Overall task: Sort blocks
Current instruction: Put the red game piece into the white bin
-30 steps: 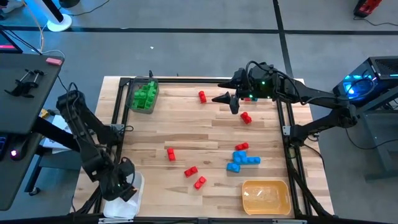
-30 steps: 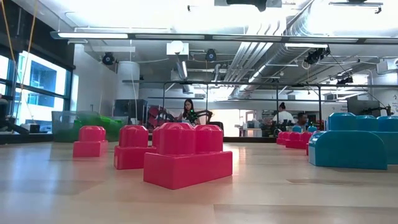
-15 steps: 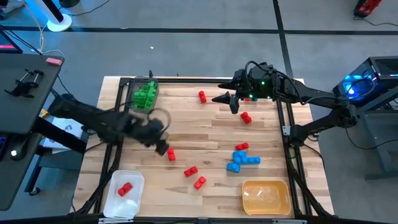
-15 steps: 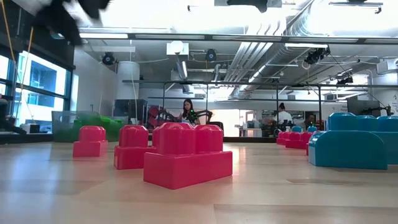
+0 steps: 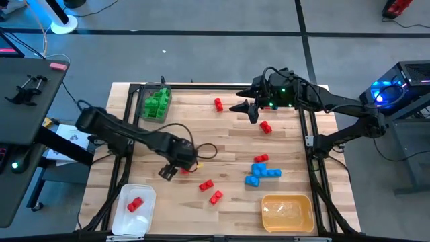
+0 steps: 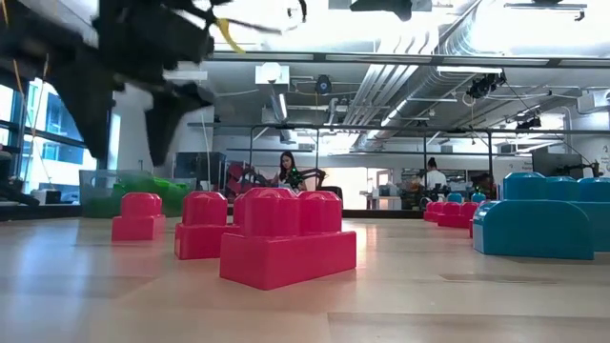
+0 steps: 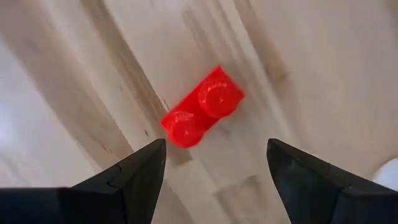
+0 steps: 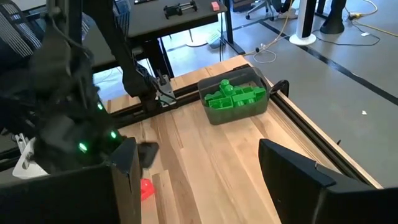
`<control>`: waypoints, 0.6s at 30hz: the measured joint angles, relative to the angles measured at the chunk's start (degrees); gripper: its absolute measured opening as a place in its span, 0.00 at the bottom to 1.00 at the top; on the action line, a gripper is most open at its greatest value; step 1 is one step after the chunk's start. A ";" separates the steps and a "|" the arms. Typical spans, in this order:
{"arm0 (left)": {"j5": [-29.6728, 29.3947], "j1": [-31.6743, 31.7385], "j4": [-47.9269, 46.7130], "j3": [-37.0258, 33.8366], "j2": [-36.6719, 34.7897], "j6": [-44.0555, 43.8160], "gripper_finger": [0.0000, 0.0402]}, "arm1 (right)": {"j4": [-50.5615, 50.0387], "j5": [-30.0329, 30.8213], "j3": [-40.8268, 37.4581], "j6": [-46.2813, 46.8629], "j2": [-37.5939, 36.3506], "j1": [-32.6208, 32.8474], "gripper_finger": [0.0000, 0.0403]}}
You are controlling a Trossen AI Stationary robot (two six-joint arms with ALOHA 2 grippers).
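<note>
- The tabletop (image 5: 222,138) is pale planked wood with a dark metal frame along its edges.
- A yellow tray (image 5: 287,212) sits at the near right corner, a white tray (image 5: 144,216) at the near left with one red brick (image 5: 135,204) in it, and a grey tray (image 5: 146,111) at the far left holds green bricks (image 5: 158,102).
- My right jaws (image 5: 245,107) hang parted over the far side, near a lone red brick (image 5: 265,127).
- My left jaws (image 5: 176,168) hang open above a glossy red two-stud brick (image 7: 202,106) lying flat mid-table, not touching it.
- A blue cluster (image 5: 261,174) lies right of centre, two red bricks (image 5: 210,190) nearby.
</note>
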 joint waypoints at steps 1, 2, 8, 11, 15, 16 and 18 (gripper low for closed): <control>-0.02 0.67 0.37 0.00 1.31 2.64 0.66 | 0.00 -0.01 0.00 -0.02 0.00 0.00 0.53; -0.02 1.39 0.70 0.00 2.47 4.82 0.66 | 0.00 0.01 0.00 0.00 0.00 0.00 0.53; -0.04 3.89 4.39 0.00 8.51 11.60 0.66 | -0.22 0.00 0.00 0.15 0.00 0.00 0.53; 0.42 3.97 5.51 0.07 10.00 12.13 0.66 | -0.24 0.01 0.00 0.15 0.00 0.00 0.53; 0.95 3.95 7.02 -0.01 10.86 12.23 0.66 | -0.26 0.01 0.00 0.15 0.00 0.00 0.53; 1.14 3.95 7.49 -0.07 10.81 12.22 0.66 | -0.28 0.01 0.00 0.15 0.00 0.00 0.53; 2.65 3.99 9.00 0.10 10.60 11.73 0.66 | -0.28 0.01 0.00 0.15 0.00 0.00 0.53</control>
